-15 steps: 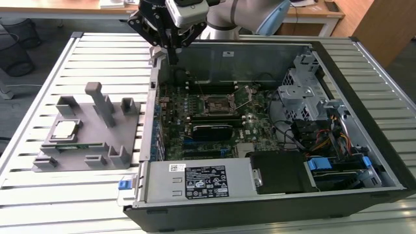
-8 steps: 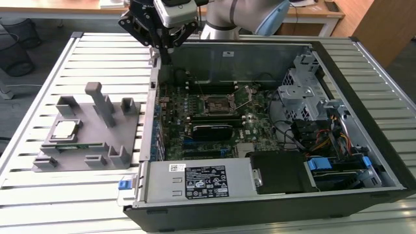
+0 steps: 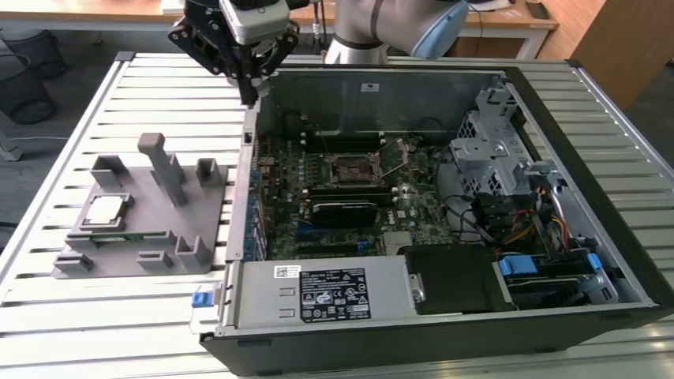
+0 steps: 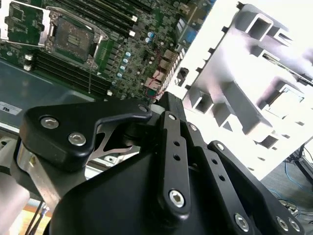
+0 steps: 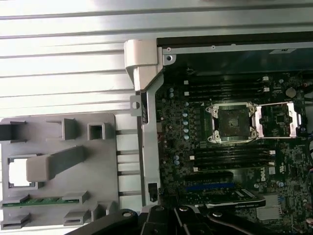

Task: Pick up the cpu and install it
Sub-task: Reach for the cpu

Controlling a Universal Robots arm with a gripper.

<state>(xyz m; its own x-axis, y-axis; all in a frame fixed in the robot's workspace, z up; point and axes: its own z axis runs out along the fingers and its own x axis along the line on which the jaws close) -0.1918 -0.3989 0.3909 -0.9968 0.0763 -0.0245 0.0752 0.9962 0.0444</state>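
The claw [image 3: 249,93] hangs high over the table [image 3: 179,87], above the corner of the open computer case [image 3: 421,332] nearest the arm's base. Its tips are drawn together and it carries nothing. The cpu [image 3: 106,209] lies flat in a square recess of the grey holder [image 3: 158,237], which sits beside the case toward the table's edge on the exterior view's left, well apart from the claw. I'd judge the work to be at the reach for the chip, with nothing picked up yet. To do it well, the claw should open before it descends, come straight down square to the chip's sides, and take it by the edges so it lifts level. The holder's upright posts [image 3: 158,162] stand close by the recess (an awkward crowd), and a green memory stick [image 3: 116,235] lies just beside it. In the case the socket [image 3: 353,167] sits open, with memory slots and a black card [image 3: 342,212] around it.
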